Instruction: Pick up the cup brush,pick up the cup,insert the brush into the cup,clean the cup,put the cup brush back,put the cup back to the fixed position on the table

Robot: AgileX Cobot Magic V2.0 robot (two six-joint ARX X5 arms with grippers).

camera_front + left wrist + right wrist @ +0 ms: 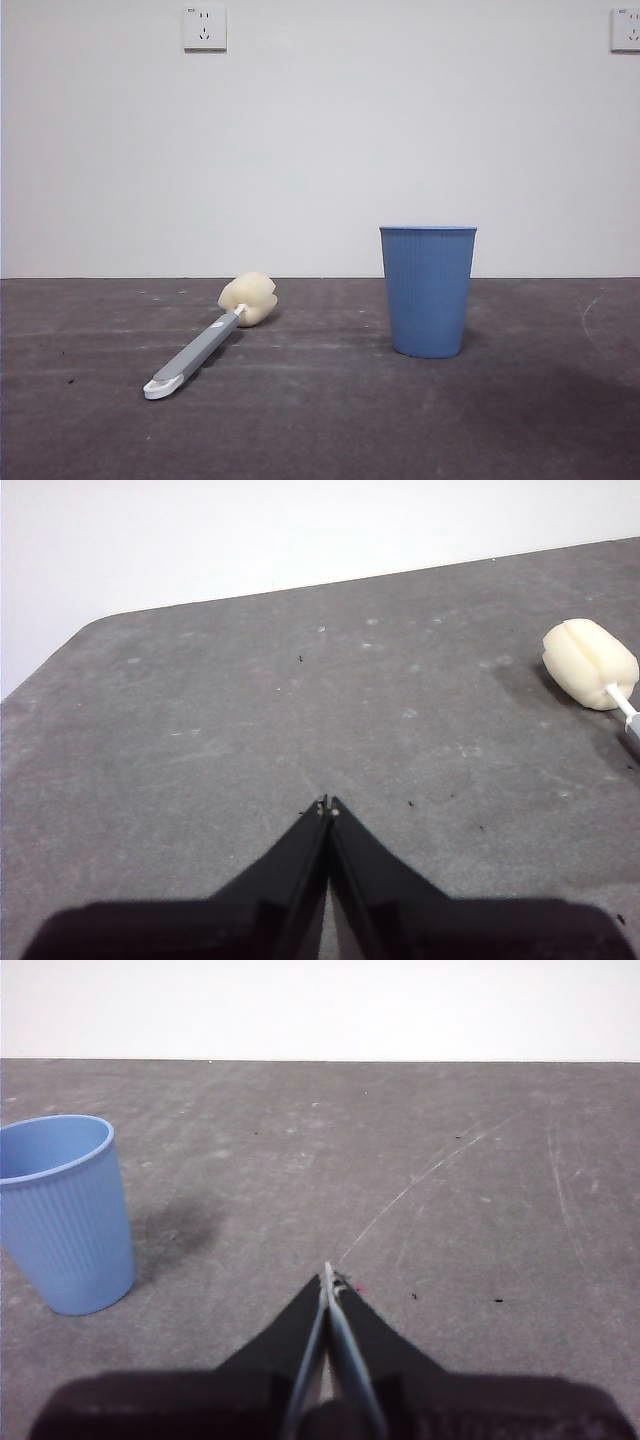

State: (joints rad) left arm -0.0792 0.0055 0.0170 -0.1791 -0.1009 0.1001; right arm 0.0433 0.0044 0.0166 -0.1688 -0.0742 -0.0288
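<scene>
1. Behind the dark grey worktop (pixel 330 420) a plain white wall is seen, with a socket (pixel 204 28) high on it and a second socket (pixel 626 29) at the top corner of the front view.
2. The left gripper (pixel 326 804) is shown with its fingers pressed together at the tips — nothing is held or touched, and bare worktop lies beneath them.
3. The right gripper (pixel 328 1272) is likewise closed to a thin seam, with nothing between its fingers.
4. The cup brush (pixel 209 339) is laid flat on the worktop, its sponge head toward the wall and its white looped tip toward the camera.
5. The cup (pixel 428 290) is stood upright, mouth up, well apart from the brush.
6. Neither arm is shown in the front view; only the sponge head, its neck and the start of the handle are caught in the left wrist view, and only the cup in the right wrist view.
7. A rounded worktop corner is shown in the left wrist view — open surface lies between each gripper and its nearest object.
</scene>
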